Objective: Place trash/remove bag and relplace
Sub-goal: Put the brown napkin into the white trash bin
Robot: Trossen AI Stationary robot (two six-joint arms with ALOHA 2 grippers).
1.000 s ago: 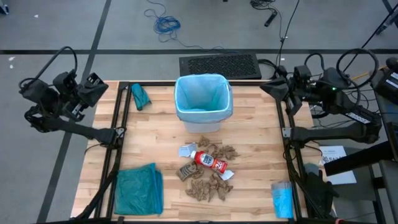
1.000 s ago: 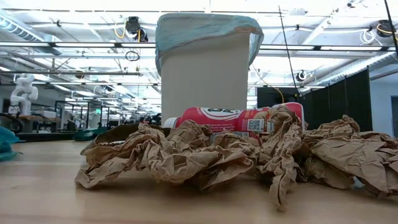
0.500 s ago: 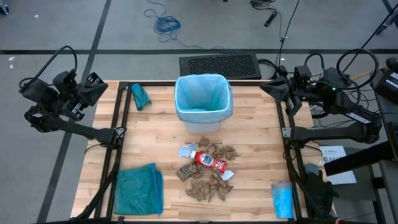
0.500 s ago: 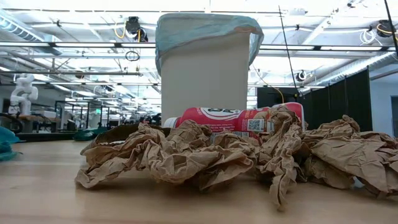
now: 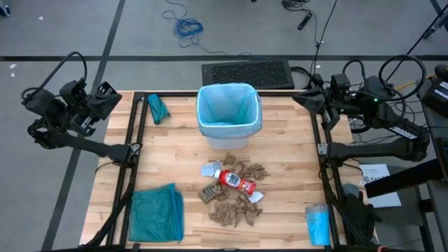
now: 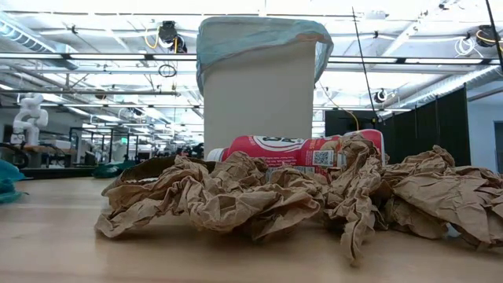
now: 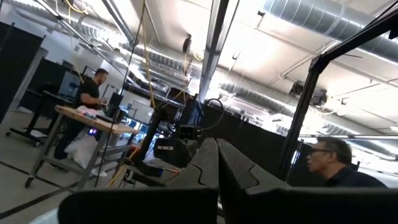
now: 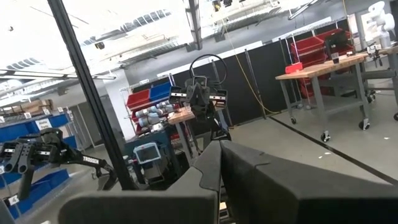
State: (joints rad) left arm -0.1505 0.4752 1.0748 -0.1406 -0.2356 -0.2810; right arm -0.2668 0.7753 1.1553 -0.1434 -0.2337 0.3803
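Wooden desk (image 5: 287,182) seen from above: white bin (image 5: 229,115) lined with pale blue bag (image 5: 227,105); trash (image 5: 233,189) heaped just before it; teal bag (image 5: 157,214) at one corner. Left arm parked off the desk's left side, right gripper over its far-right corner.

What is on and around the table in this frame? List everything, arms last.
bin: one, white, far middle of the table.
bag: one, pale blue, lining the bin, rim folded over.
paper scraps: a heap, brown, crumpled, near middle of the table.
bottle: one, red and white, lying among the scraps.
wrappers: two, whitish, beside the bottle.
teal bag: one, near-left corner.
small teal bundle: one, far-left.
blue packet: one, near-right edge.
mat: one, black, floor behind the table.
left gripper: shut, parked off the left edge.
right gripper: shut, parked above the far-right corner.
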